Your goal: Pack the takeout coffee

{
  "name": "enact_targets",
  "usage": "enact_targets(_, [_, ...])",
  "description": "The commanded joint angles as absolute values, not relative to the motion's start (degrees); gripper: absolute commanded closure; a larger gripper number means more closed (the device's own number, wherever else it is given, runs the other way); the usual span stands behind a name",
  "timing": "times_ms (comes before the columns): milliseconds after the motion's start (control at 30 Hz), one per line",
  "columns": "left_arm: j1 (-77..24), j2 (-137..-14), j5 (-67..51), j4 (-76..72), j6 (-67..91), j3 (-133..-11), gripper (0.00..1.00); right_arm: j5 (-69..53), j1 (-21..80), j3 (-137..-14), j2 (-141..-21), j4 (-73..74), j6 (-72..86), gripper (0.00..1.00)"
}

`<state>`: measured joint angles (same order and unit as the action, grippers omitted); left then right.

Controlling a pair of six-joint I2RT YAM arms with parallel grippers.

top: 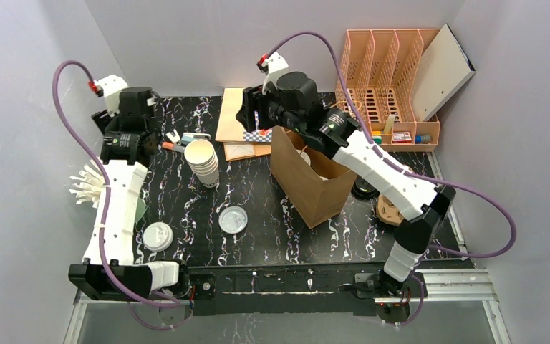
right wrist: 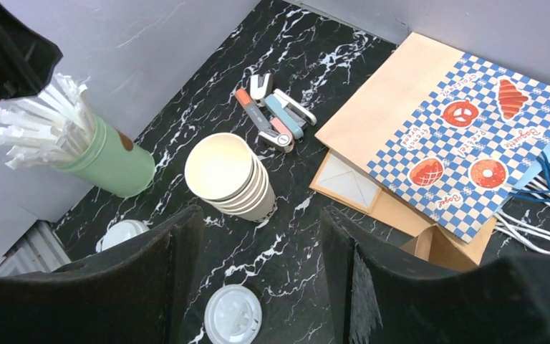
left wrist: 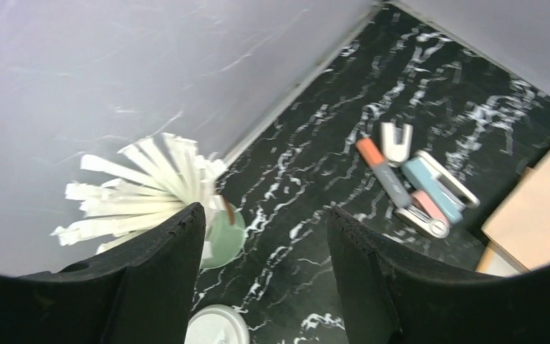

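I count two loose lids on the table, the left lid and the middle lid, plus one stack of open cups and one brown bag. My left gripper is spread and holds nothing, with the left lid at 6 o'clock under it. My right gripper is spread and empty too. From it, the middle lid is at 6 o'clock and the left one at 8 o'clock.

Top view: L arm covers most of the straw cup, only a green sliver + straw ends show. R arm hides part of the brown bag mouth and part of a round brown thing at the right of the desk, can't ID. Organizer contents too small. L wrist view: loose lid cut off at btm edge.
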<state>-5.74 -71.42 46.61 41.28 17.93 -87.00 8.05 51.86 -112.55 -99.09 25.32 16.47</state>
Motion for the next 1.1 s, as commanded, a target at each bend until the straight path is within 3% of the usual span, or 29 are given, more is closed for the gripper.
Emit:
enact_targets(0, [-0.3,-69.4,46.2,43.0,20.2,-85.3,0.40,5.5,52.2,-107.9,-95.4,19.8,15.4,0.31])
enact_targets(400, [9.6,-72.4,42.6,37.1,26.0,-80.4,0.52,5.4,52.6,-98.7,-89.7,13.4,13.4,0.33])
enact_targets(700, [13.0,-76.7,43.7,35.5,28.9,-77.5,0.58,6.1,52.6,-99.5,-90.9,13.1,12.6,0.34])
enact_targets(867, [14.5,-77.0,43.1,33.0,27.5,-75.3,0.67,5.9,52.6,-99.9,-91.5,13.0,12.5,0.34])
enact_targets(1067, [16.0,-79.4,42.3,32.5,27.1,-75.5,0.68,6.1,52.7,-100.2,-91.8,12.9,12.4,0.34])
